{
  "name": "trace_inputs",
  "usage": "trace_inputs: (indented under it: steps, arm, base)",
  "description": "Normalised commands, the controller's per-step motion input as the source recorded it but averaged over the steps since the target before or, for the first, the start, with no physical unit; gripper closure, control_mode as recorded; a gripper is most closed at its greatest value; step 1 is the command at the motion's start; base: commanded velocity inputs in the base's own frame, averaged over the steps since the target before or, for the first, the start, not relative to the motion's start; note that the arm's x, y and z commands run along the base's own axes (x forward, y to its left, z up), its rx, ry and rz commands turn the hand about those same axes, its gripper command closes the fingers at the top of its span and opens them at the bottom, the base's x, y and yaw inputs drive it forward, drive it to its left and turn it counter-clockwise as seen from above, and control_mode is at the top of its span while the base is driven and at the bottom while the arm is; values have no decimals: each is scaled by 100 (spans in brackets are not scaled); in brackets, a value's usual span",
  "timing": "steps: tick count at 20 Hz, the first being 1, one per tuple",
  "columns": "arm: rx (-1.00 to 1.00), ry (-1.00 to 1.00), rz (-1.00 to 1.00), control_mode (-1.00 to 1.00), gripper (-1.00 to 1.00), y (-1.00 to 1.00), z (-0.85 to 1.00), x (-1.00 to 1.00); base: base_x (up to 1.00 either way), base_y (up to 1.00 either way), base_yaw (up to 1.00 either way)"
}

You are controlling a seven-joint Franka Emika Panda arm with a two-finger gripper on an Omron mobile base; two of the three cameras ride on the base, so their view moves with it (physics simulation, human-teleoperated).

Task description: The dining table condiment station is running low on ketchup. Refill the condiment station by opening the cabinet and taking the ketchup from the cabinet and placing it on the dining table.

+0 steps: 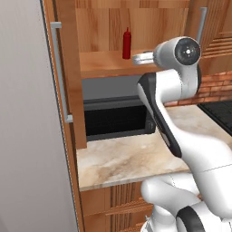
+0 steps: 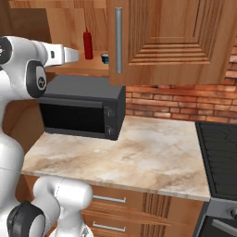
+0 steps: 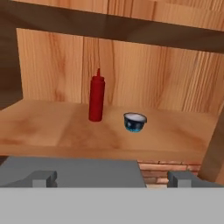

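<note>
Released claw (image 3: 111,177) is facing the ketchup (image 3: 96,98) in the open cabinet (image 2: 176,41).
A careless reach risks toppling the bottle or nudging the small bowl (image 3: 134,122) sitting just right.

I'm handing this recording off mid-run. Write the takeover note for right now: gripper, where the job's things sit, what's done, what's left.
Gripper: open, empty, facing the cabinet shelf, short of the bottle.
Ketchup: upright on the shelf of the cabinet, untouched; a small blue bowl sits beside it, apart.
Below: black microwave on the marble counter.
Done: the cabinet door beside the ketchup stands open.
Left: reach in, grasp the ketchup clear of the bowl, lift it out, carry it to the dining table and set it down.
</note>
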Motion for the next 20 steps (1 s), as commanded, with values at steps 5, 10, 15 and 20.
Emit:
trace_inputs:
  steps: [5, 10, 15, 20]
  arm:
    - [0, -10, 0, -100, -100, 1, -1, 17]
    - [0, -12, 0, -100, -100, 6, 0, 25]
    - [0, -6, 0, -100, -100, 5, 0, 29]
    - [0, 0, 0, -100, -100, 4, 0, 24]
  base:
    - [0, 0, 0]
    - [0, 0, 0]
    - [0, 0, 0]
    - [0, 0, 0]
